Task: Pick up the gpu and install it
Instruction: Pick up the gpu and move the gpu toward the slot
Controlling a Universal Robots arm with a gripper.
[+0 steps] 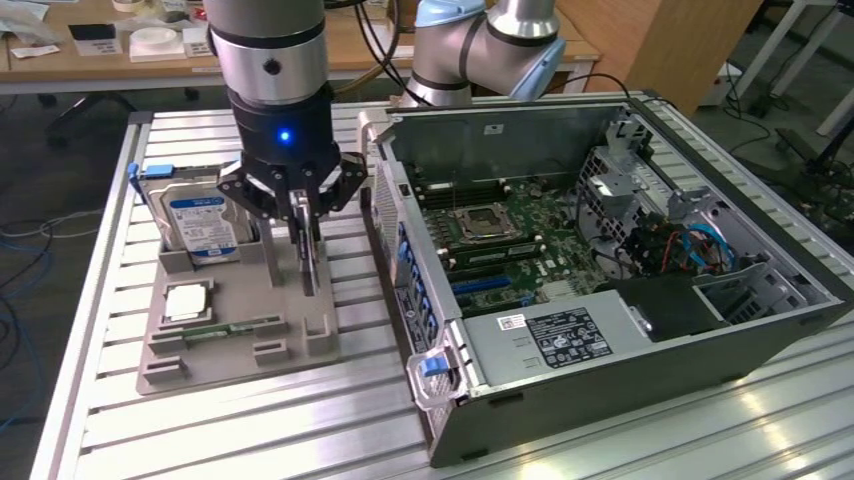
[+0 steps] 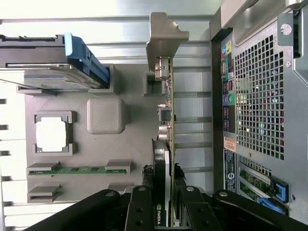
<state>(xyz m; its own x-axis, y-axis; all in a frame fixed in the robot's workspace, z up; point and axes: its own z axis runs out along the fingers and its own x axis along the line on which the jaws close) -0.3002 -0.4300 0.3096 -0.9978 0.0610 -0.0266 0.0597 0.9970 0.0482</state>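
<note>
The gpu hangs on edge above the grey holder tray, a thin dark card with a black cooler. In the wrist view the gpu runs away from the camera, its silver bracket at the far end. My gripper hangs straight down over the card's top edge. The gripper has one black finger against each face of the card, so it is shut on it. The card's lower edge is clear of the tray's slot. The open computer case lies just to the exterior view's right of the tray.
On the tray stand a blue-labelled hard drive, a square processor chip and a green RAM stick. The case's rear grille is close beside the card. A second arm's base rises behind the case.
</note>
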